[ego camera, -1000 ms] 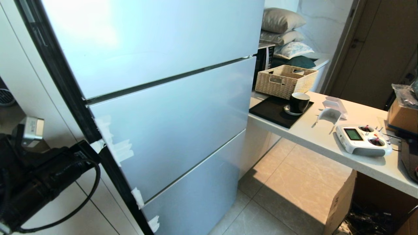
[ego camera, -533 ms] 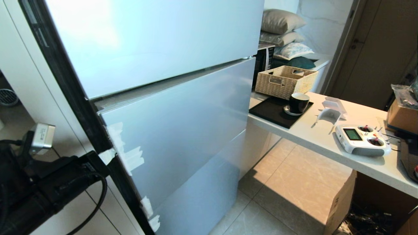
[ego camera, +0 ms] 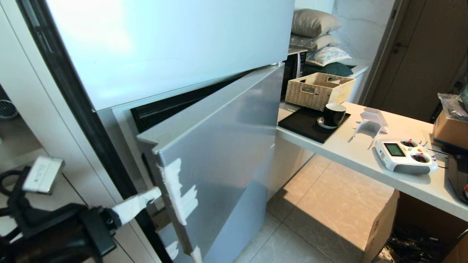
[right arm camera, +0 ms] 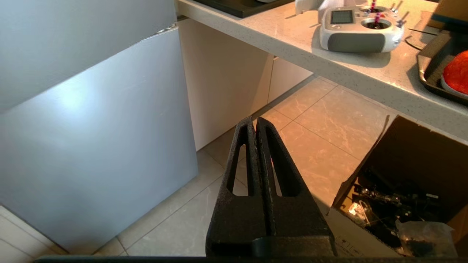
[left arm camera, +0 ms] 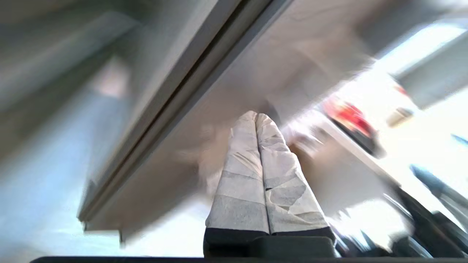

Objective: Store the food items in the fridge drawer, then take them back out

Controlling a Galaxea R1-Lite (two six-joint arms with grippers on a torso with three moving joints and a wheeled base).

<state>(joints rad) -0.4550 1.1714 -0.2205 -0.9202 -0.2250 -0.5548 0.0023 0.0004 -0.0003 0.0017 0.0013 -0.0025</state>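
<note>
Fruit first: the only piece I can find is a red-orange round shape [right arm camera: 457, 71] at the far right edge of the right wrist view, lying in a dark tray [right arm camera: 429, 69] on the counter [right arm camera: 292, 33]; it is cut off by the frame. No clear drawer shows in any view.

In the head view the fridge's middle door [ego camera: 223, 153] fills the centre, swung partly open from its left edge, with a dark gap above it and white tape patches [ego camera: 179, 193] near that edge. My left end effector [ego camera: 153, 193] sits at lower left, its taped fingers pressed together with nothing between them, the tip just behind the door's open edge; I cannot tell whether it touches. The left wrist view is blurred.

My right end effector [right arm camera: 256, 122] is fully closed and empty, hanging over the tiled floor [right arm camera: 321, 128] beside an open cardboard box [right arm camera: 402, 171].

Further right on the counter are a white remote controller [ego camera: 406, 155], a black cup [ego camera: 334, 114] on a dark mat [ego camera: 303, 126], and a wicker basket [ego camera: 318, 91].
</note>
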